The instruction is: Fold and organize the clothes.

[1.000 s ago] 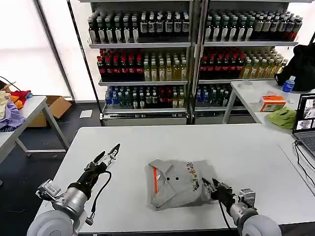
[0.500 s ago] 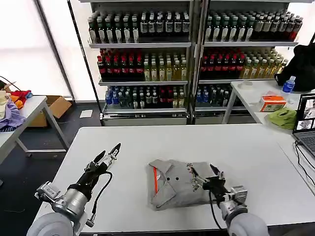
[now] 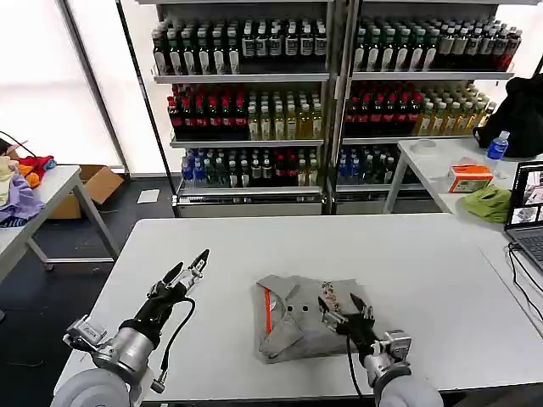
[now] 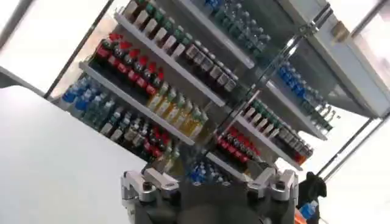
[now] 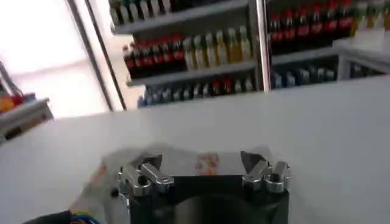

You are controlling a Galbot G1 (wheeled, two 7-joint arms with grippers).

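The clothes lie folded in one light grey pile at the middle of the white table. An orange-red placket stripe shows on the pile's left part and a multicoloured print on its right. My right gripper is down, open, on the pile's right part, near the print. In the right wrist view the right gripper stands wide open with the grey cloth and the print just beyond it. My left gripper is open and raised over the table, left of the pile.
Shelves of bottles stand behind the table; the left wrist view faces these shelves. A laptop sits at the right edge. A side table holds a box and green cloth. Another table with fabrics stands at left.
My right gripper has moved left from the pile's right edge to its right part. The pile's right side now looks tucked in. The left arm has barely moved.
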